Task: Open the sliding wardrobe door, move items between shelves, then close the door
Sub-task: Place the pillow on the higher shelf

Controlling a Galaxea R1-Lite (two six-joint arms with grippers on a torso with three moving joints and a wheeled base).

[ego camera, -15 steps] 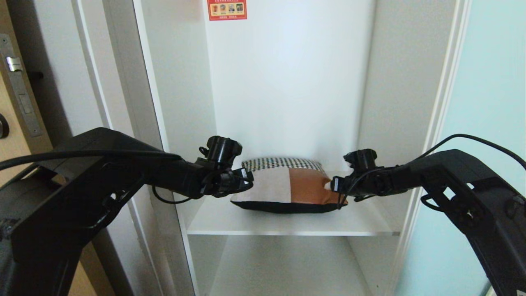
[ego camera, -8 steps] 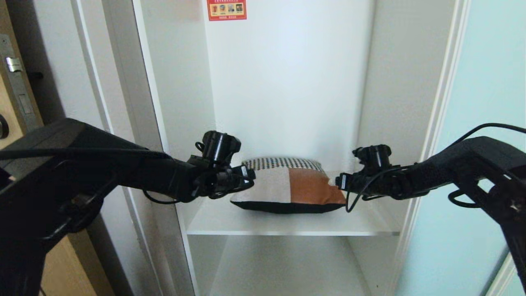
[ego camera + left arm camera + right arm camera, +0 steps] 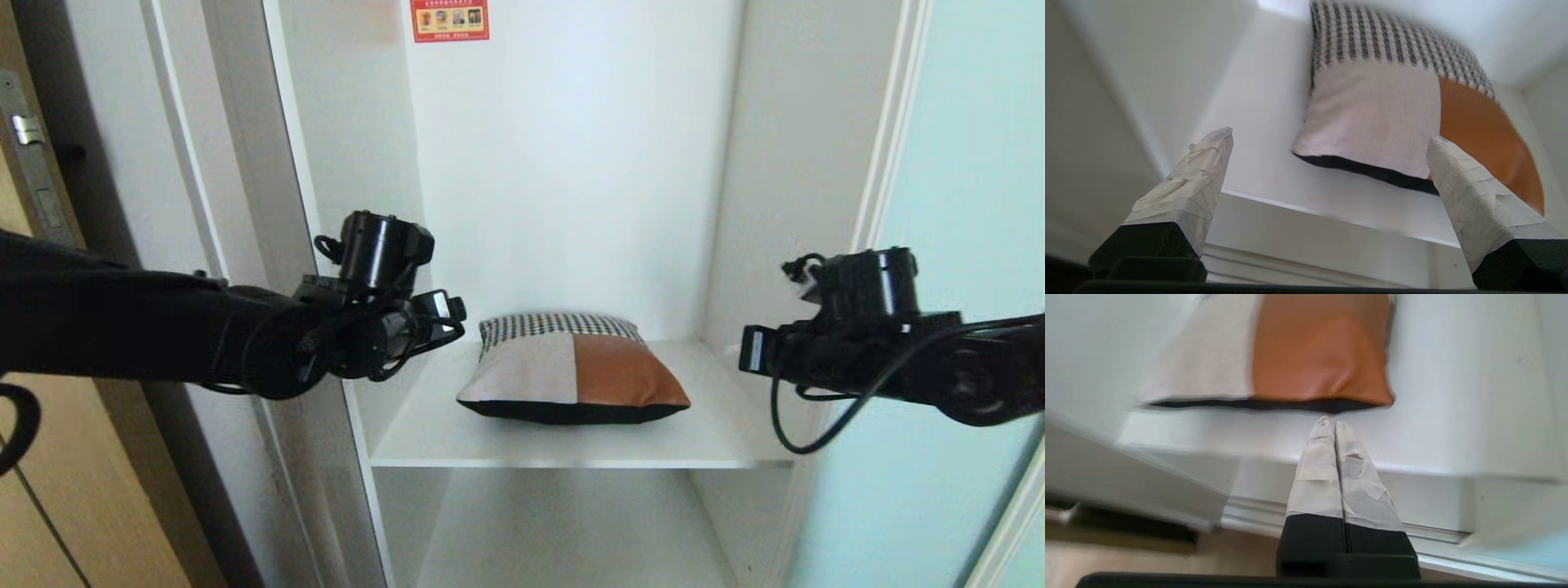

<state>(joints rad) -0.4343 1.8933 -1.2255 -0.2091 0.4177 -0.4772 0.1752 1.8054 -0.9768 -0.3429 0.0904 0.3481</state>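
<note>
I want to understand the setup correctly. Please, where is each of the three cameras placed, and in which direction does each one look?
Head view: on the robot's head, looking forward and down into the open wardrobe at the cushion on the shelf; both arms show, left gripper, right gripper.
Left wrist view: behind the left gripper, facing the shelf; its fingers stand wide apart.
Right wrist view: behind the right gripper, facing the shelf front; its fingers are pressed together.
Shared: all three show the cushion.

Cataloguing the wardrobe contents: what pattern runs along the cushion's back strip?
A black-and-white houndstooth-like check on the cushion, clearest in the left wrist view.
</note>
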